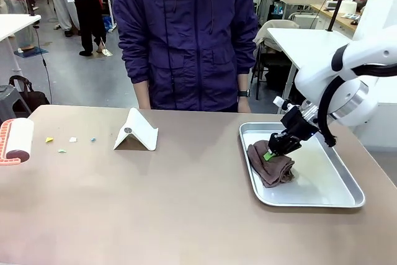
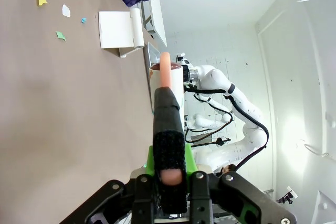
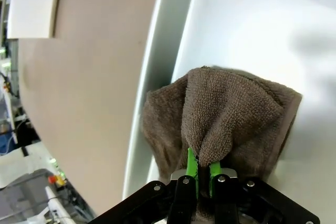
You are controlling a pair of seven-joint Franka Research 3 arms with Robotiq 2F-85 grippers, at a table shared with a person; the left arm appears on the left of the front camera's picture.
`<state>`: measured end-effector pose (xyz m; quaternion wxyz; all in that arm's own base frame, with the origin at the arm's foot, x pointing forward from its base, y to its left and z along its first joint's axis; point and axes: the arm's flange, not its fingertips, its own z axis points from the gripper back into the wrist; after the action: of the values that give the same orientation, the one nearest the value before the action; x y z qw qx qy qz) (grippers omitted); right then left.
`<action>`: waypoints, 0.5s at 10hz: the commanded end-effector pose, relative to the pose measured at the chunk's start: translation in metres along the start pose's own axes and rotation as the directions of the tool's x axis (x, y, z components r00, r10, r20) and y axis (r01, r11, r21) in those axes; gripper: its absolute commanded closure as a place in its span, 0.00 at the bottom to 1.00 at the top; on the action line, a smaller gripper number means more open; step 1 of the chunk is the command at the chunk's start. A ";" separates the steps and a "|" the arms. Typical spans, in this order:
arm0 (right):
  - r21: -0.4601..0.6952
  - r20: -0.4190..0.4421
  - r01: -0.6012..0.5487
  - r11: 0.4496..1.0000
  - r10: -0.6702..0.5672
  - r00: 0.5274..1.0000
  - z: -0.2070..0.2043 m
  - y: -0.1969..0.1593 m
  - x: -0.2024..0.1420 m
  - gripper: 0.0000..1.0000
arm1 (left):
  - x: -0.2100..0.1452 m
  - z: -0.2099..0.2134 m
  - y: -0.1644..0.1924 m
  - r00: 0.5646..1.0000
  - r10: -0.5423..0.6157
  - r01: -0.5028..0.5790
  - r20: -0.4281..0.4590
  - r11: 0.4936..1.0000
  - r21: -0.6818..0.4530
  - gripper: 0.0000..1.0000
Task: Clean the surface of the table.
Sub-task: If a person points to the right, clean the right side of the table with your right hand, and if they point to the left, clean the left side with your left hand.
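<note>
**Cleaning looks hardly begun**

Front view: a brownish-tan matte desk [image 1: 186, 209] carries small coloured paper scraps [image 1: 62, 150] near its left end. The right end effector [image 1: 270, 152] is clamped on a crumpled brown cloth [image 1: 276, 170] lying in a shiny silver tray [image 1: 322, 184]. A folded white card [image 1: 136, 133] stands between them, likely in a wipe's path.

Left wrist view: the left end effector [image 2: 169, 167] is clamped on a pink-and-white lint roller [image 2: 167, 77], with the scraps ahead.

Right wrist view: one fold of the cloth is pinched; I judge that no wiping is done yet.

The near half of the desk [image 1: 186, 215] lies bare from side to side — a wide lane. Farther back stand a lint roller [image 1: 17, 141] at the left edge, paper scraps [image 1: 73, 139], a white folded stand [image 1: 138, 131] and the metal tray [image 1: 322, 178] holding a cloth [image 1: 273, 169] — with a bare gap between stand and tray.
</note>
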<state>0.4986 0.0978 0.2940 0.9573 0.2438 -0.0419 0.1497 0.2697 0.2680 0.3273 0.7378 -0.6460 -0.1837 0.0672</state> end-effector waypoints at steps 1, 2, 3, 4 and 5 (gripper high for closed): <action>-0.204 0.031 0.038 0.978 -0.032 0.999 -0.010 0.002 0.000 0.91 | -0.003 0.001 -0.003 1.000 -0.019 0.019 -0.005 1.000 -0.015 0.97; -0.265 0.041 0.052 0.963 -0.042 0.998 -0.011 0.002 -0.001 0.91 | -0.003 0.001 -0.003 1.000 -0.019 0.019 -0.005 1.000 -0.015 0.97; -0.302 0.049 0.078 0.950 -0.066 0.997 -0.009 -0.002 -0.002 0.91 | -0.003 0.001 -0.003 1.000 -0.019 0.019 -0.005 1.000 -0.015 0.97; -0.288 0.057 0.101 0.952 -0.089 0.994 -0.002 -0.010 -0.005 0.91 | -0.003 0.001 -0.003 1.000 -0.019 0.019 -0.005 1.000 -0.015 0.97; -0.180 0.044 0.108 0.978 -0.102 0.994 0.010 -0.022 -0.009 0.91 | -0.003 0.001 -0.003 1.000 -0.019 0.019 -0.005 1.000 -0.015 0.97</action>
<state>0.4992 0.0990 0.3025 0.9802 0.1472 -0.0762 0.1086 0.2697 0.2680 0.3274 0.7378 -0.6460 -0.1837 0.0672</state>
